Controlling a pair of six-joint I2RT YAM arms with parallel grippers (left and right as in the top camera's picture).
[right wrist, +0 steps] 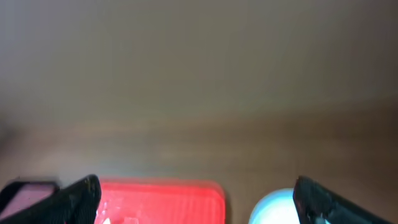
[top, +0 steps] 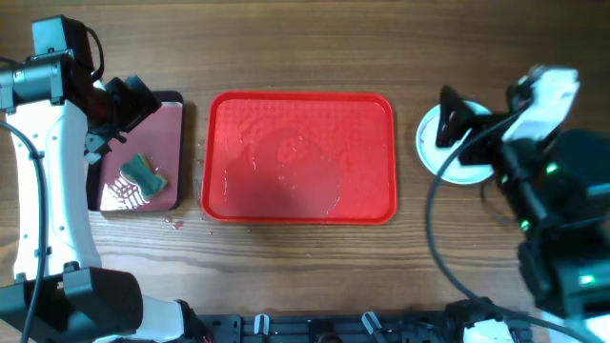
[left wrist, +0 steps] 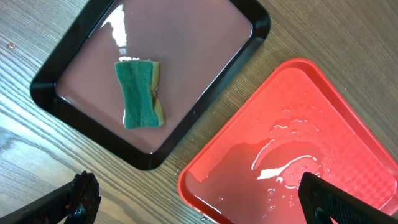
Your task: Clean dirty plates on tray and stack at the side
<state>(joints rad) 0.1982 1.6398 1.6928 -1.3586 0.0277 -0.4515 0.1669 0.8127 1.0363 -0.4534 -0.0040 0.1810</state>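
Note:
The red tray (top: pixel 301 157) lies at the middle of the table, wet and with no plate on it; it also shows in the left wrist view (left wrist: pixel 298 155) and the right wrist view (right wrist: pixel 161 200). Pale plates (top: pixel 456 152) sit stacked to its right, partly hidden by my right arm; how many I cannot tell. The stack shows in the right wrist view (right wrist: pixel 273 208). My left gripper (top: pixel 129 105) is open and empty above the black-rimmed tray, its fingers spread in the left wrist view (left wrist: pixel 199 202). My right gripper (top: pixel 450 119) is open and empty over the stack, seen in the right wrist view (right wrist: pixel 198 199).
A smaller black-rimmed tray with a maroon floor (top: pixel 152 143) lies left of the red tray and holds a green and yellow sponge (top: pixel 145 174), also in the left wrist view (left wrist: pixel 140 93). Water drops lie on the wood between the two trays.

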